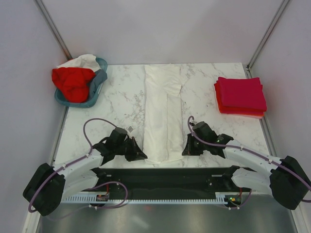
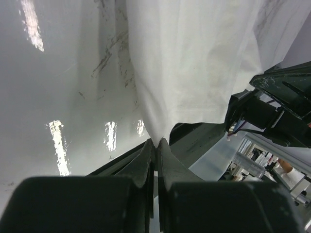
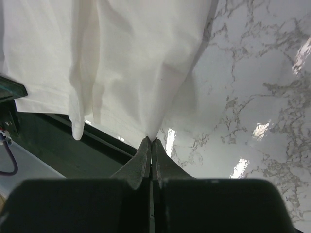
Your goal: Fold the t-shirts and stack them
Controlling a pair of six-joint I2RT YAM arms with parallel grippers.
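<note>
Two corners of the white t-shirt point(image 1: 163, 111) at its near hem were pinched, the left gripper point(image 2: 156, 141) and right gripper point(image 3: 149, 140) each clamped on cloth; it lay as a long strip down the table point(image 1: 121, 102). Lifting both evenly and carrying the hem toward the collar would likely keep edges square

White arms point(image 1: 77, 170), black pincers point(image 2: 155, 144), purple cables point(image 1: 84, 130).

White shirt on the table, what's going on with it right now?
Both arms hold the white shirt, folded lengthwise into a strip down the middle. The left gripper and right gripper are each shut on a near corner. A folded stack sits far right; a red shirt waits in the basket.
</note>
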